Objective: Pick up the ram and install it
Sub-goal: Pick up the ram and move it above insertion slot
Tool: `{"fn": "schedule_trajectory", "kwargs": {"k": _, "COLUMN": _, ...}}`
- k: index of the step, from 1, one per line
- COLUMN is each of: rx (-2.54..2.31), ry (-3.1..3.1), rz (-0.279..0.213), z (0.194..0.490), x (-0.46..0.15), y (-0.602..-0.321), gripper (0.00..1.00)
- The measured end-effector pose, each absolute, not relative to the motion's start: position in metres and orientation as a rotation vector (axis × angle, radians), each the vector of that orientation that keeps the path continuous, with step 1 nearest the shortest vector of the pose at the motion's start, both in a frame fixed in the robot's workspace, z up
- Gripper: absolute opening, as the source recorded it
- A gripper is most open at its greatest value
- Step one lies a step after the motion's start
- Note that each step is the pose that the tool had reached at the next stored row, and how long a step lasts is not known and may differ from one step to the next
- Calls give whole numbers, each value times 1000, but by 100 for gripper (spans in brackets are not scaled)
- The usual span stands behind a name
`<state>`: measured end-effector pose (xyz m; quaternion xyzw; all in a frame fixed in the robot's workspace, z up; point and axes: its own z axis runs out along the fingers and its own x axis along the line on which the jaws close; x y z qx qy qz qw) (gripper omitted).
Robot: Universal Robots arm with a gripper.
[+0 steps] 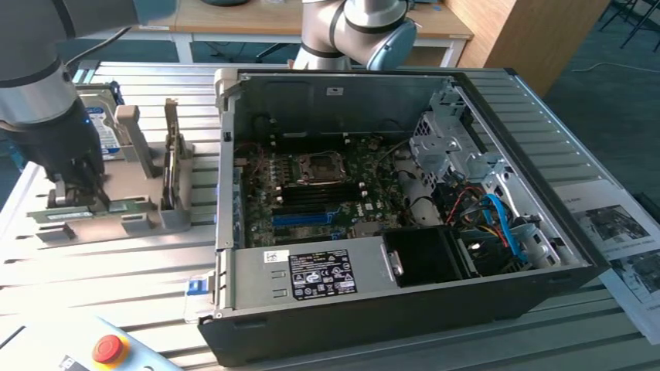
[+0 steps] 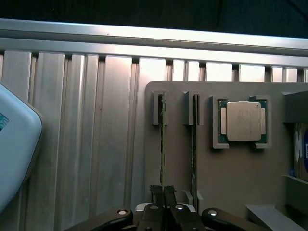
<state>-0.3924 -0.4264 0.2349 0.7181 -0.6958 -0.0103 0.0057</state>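
exterior view, tool (image 1: 80,195) clamped on ram (image 1: 119,205) above grey holder (image 1: 154,222), ribbed metal table (image 1: 103,267), open computer case (image 1: 413,297)

Bright glare on ribbed metal table (image 2: 115,120), dim shadow inside computer case (image 1: 341,332).

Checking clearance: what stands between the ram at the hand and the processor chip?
Another thin stick, standing on edge; the wrist view shows it.

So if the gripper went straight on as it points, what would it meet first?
The ram, on edge above the grey holder; the gripper looks shut on its top edge, depth unclear.
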Motion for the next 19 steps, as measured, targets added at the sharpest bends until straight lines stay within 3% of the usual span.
{"fn": "schedule_trajectory", "kwargs": {"k": 19, "rx": 2248, "ry": -2178, "rz": -32, "z": 266, "x": -392, "y": -426, "gripper": 12}}
